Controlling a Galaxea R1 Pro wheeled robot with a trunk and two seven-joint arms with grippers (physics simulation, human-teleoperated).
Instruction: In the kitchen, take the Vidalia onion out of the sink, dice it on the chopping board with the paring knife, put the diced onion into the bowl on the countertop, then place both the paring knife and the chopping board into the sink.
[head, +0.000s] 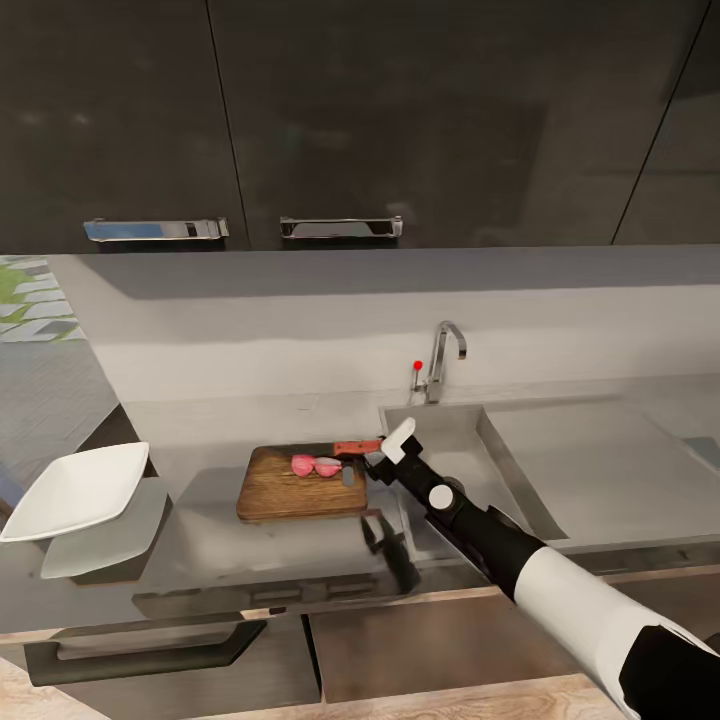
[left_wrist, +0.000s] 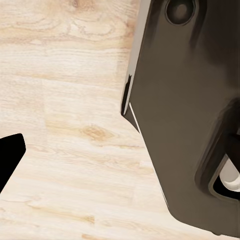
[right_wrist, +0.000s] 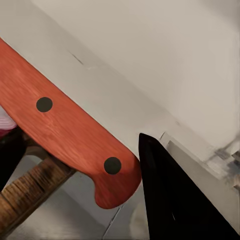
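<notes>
Your right gripper clamps the paring knife by its handle. Press the blade straight down through the Vidalia onion at nine o'clock, staying over the chopping board.

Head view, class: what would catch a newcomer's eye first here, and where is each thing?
The brown chopping board on the grey countertop, left of the sink, with the pink Vidalia onion on it. The right gripper is at the paring knife, at the board's far right corner. A white bowl sits at the counter's left end.
</notes>
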